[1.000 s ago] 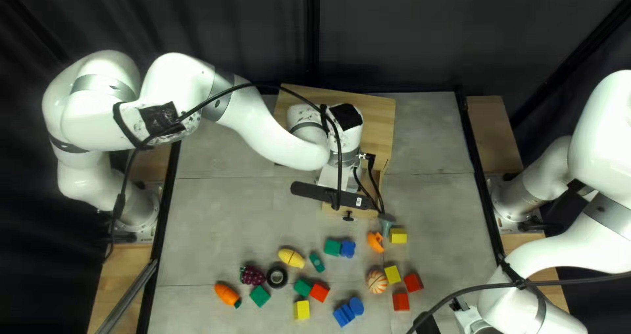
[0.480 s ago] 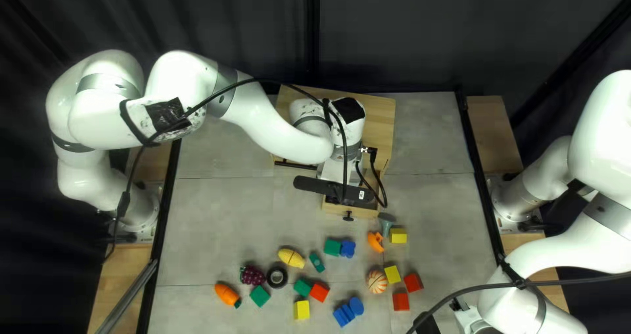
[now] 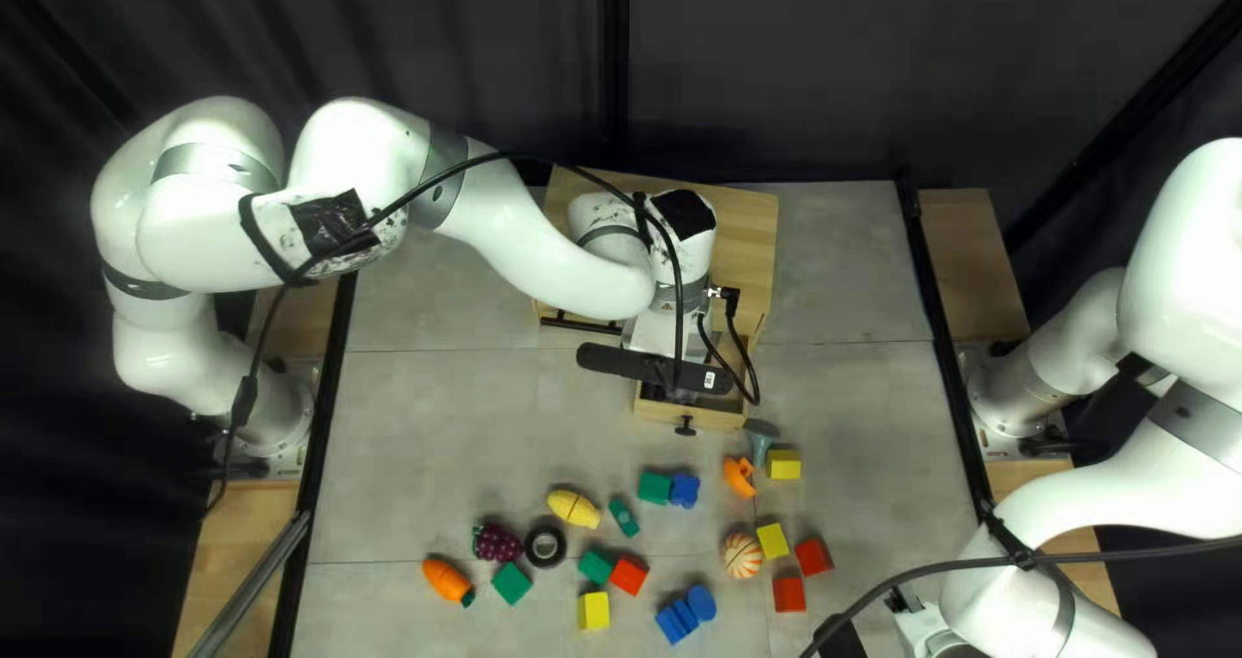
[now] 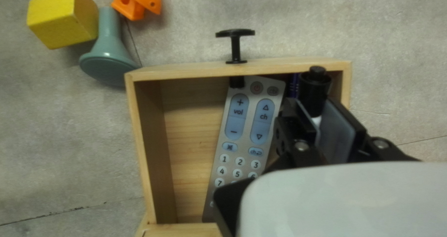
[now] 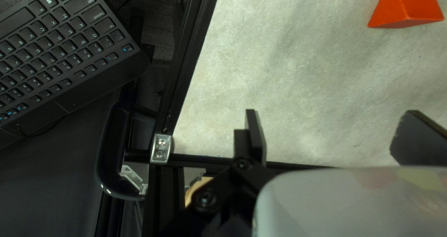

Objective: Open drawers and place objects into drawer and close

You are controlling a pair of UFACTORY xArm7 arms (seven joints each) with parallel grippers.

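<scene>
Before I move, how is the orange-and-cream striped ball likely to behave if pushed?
The striped ball should roll readily, being round and on a flat grey table. Pushed toward the yellow rectangular block close beside it, it would probably bump that and deflect. Its weight I can't judge.

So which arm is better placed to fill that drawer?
Left, probably: my left gripper is over the open drawer, a black-topped object between its fingers. My right gripper hangs open, well away.

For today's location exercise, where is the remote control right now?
In the left wrist view, the remote control lies inside the open drawer, beside the left gripper.
</scene>
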